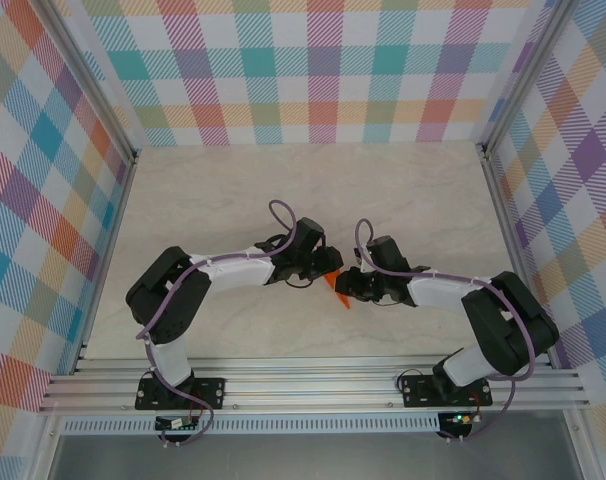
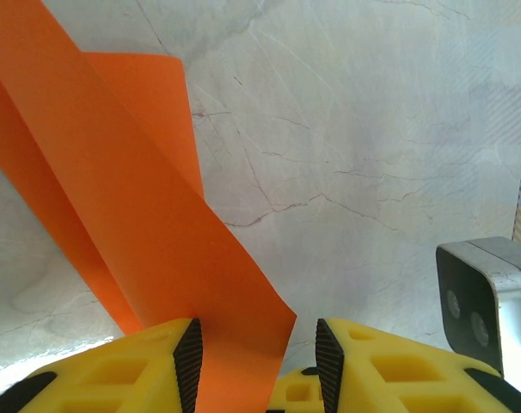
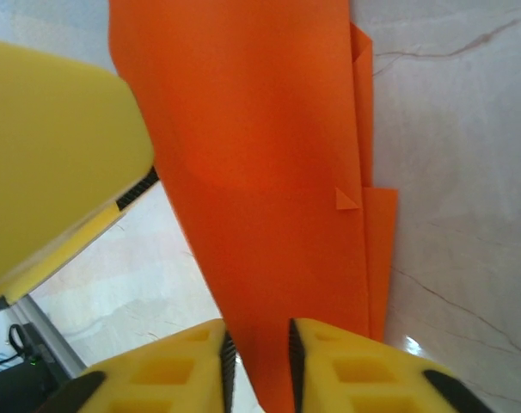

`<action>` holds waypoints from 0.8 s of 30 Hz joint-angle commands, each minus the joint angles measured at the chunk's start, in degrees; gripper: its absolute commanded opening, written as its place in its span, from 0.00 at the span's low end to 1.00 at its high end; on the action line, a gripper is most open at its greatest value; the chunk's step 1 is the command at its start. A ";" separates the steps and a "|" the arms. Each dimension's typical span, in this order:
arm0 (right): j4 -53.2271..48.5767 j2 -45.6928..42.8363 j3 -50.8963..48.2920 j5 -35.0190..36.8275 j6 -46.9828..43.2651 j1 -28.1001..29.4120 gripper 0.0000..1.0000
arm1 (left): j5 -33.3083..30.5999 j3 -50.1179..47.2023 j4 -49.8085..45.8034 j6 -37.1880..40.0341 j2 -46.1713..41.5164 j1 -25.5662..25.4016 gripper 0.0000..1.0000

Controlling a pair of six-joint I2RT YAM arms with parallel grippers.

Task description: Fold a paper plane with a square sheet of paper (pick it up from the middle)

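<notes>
Straddling folded orange paper (image 2: pixel 157 215), left gripper (image 2: pixel 256 344) jaws apart, right gripper (image 3: pixel 258 344) close around it, clamping or not unclear

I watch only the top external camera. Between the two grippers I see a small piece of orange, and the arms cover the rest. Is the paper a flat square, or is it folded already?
Observer: It is folded already. In the right wrist view the paper is a long narrow shape, with several layered edges stepping along one side.
Operator: Thank you. Are the fingers of the left gripper closed on it?
Observer: They do not look closed. In the left wrist view the paper runs down between the fingers of the left gripper, but they stand apart, and a sliver of table shows between the paper's edge and one pad.
</notes>
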 commanded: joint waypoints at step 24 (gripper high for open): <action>-16.21 -2.13 6.93 17.10 -20.01 9.24 0.35 | 0.17 1.15 -0.14 0.16 1.26 0.84 0.41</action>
